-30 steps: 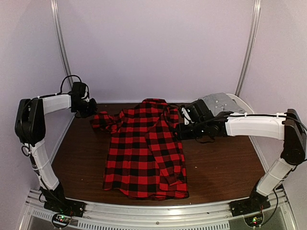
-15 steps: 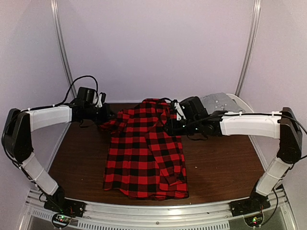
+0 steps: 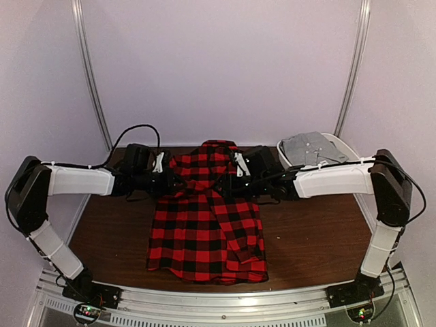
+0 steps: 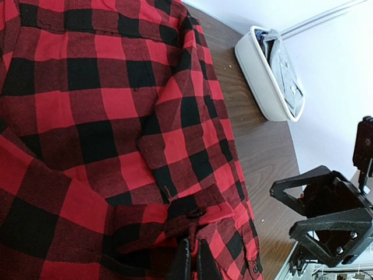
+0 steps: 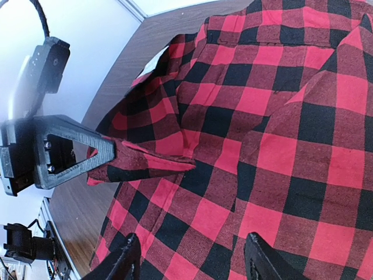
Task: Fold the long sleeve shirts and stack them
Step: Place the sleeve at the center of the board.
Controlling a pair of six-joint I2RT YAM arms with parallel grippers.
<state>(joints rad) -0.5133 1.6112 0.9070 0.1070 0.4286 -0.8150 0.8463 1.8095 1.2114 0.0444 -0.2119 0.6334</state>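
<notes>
One long sleeve shirt, red-and-black check flannel, lies flat mid-table with its collar toward the back. My left gripper is shut on the cuff of the left sleeve and holds it over the shirt's chest. In the left wrist view its jaws pinch the fabric tight. My right gripper hovers open just above the shirt's right chest. Its fingertips stand wide apart with only flat cloth below. The right wrist view also shows the left gripper with the cuff in it.
A white bin with a grey garment in it stands at the back right corner. Bare brown table flanks the shirt on both sides. White walls and metal posts enclose the table.
My left gripper has carried the left sleeve rightward from the table's left side onto the shirt. My right gripper has moved left over the shirt and its jaws have widened.
</notes>
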